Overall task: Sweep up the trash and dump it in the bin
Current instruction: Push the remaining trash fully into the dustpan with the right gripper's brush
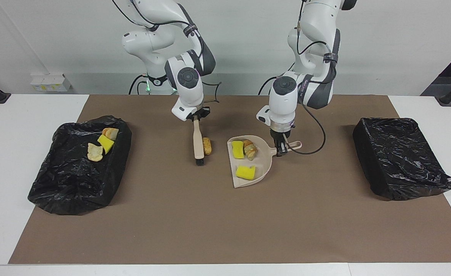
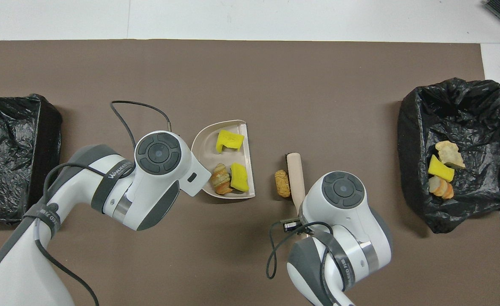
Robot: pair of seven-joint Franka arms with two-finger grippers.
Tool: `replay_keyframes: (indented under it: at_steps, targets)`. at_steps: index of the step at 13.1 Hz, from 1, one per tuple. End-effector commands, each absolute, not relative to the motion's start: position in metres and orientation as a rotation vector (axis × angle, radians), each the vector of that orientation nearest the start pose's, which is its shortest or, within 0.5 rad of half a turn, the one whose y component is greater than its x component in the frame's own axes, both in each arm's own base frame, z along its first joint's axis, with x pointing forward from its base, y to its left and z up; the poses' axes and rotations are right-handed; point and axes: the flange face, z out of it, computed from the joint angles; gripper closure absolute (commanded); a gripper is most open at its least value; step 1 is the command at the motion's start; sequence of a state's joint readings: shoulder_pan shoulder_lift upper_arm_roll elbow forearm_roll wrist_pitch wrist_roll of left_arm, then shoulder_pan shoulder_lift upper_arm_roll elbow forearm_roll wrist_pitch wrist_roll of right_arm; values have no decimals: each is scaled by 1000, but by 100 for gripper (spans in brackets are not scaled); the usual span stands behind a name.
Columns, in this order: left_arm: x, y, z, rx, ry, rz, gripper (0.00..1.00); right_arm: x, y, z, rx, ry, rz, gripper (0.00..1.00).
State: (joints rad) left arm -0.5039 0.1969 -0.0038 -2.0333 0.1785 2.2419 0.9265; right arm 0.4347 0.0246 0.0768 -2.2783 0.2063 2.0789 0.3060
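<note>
You are holding the beige plastic dustpan (image 1: 264,169) by its loop handle: the left gripper (image 1: 281,148) is clamped on that handle, pan flat on the brown paper mat (image 1: 210,222). Lying in its scoop are two yellow sponge blocks (image 1: 238,149) and one brown crusty lump (image 1: 250,150) just beside the nearer block. Your right gripper (image 1: 195,117) is pinching the pale handle of the hand brush (image 1: 198,143), black bristles down on the mat. A tan bread-like lump (image 1: 207,146) is sitting loose on the mat, touching the brush on the dustpan's side.

The crinkled black-lined bin (image 1: 56,184) at the right arm's end is holding three pieces (image 1: 102,144): yellow sponge, pale rocky chunk, brownish lump. The second lined bin (image 1: 401,161) is at the left arm's end.

From overhead the arm housings are covering both grippers; the facing view is showing both grips.
</note>
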Motion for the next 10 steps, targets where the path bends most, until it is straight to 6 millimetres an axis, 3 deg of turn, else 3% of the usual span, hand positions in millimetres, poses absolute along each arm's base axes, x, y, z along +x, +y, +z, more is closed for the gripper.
replay_keyframes:
  at_steps: [1,3,8,10]
  targets:
    - [512,-271,354,-2126,2100,10,100,437,285,334,-2874,-65,344,100]
    - [514,-271,356,-2096,2128,7,100,441,308,334,-2809,-17,312,100]
    - [519,-262,355,-2104,2121,10,100,447,336,348,-2660,79,287,100]
    - [520,-260,356,-2106,2122,8,100,448,347,356,-2667,30,270,100]
